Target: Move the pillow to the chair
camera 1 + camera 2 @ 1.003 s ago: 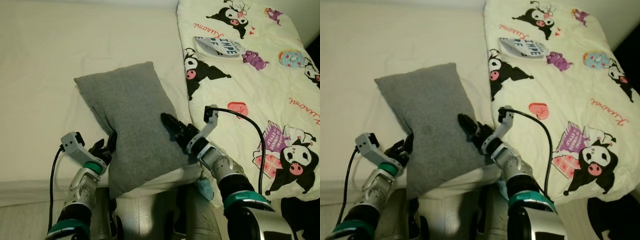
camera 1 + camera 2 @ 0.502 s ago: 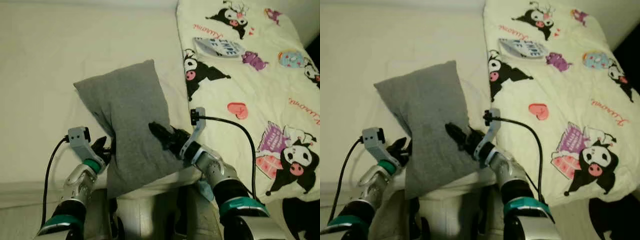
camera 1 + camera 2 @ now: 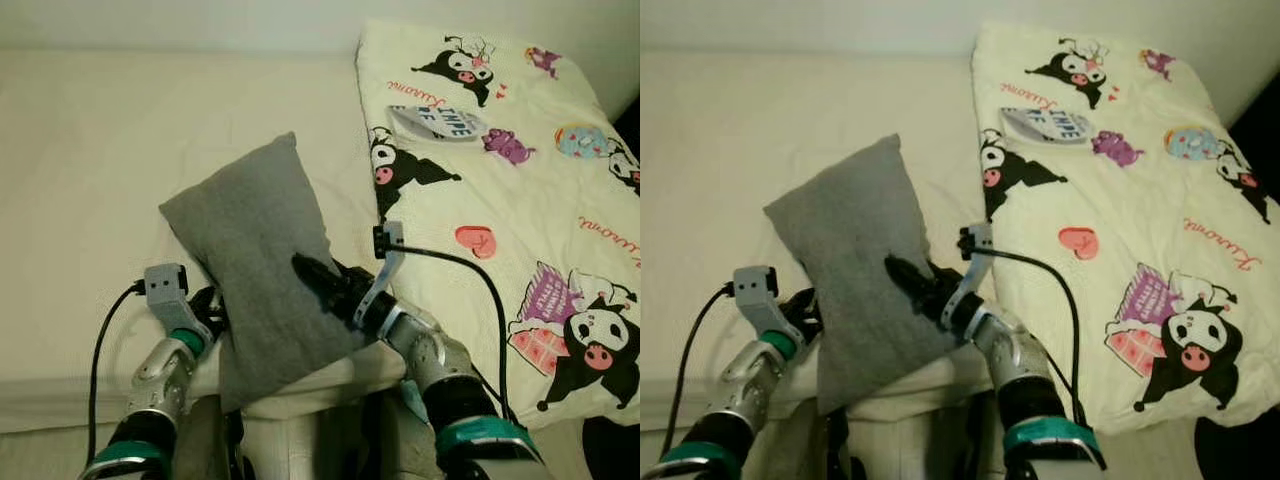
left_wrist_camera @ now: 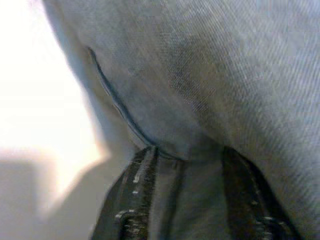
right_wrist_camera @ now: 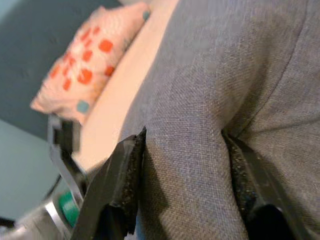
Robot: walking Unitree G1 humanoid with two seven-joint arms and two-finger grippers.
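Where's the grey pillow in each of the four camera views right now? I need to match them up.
Left eye: grey pillow, lower centre, on the bed edge.
Right eye: lower centre-left.
Left wrist: grey cloth bunched between the left gripper fingers.
Right wrist: cloth between the right gripper fingers.
Shared landmark: the pillow's grey weave.

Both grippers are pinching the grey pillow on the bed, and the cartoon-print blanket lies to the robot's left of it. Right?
Not quite: the cartoon-print blanket lies to the robot's right of the grey pillow, as the left eye view shows. The rest holds: the left gripper and right gripper each pinch its fabric, on the bed.
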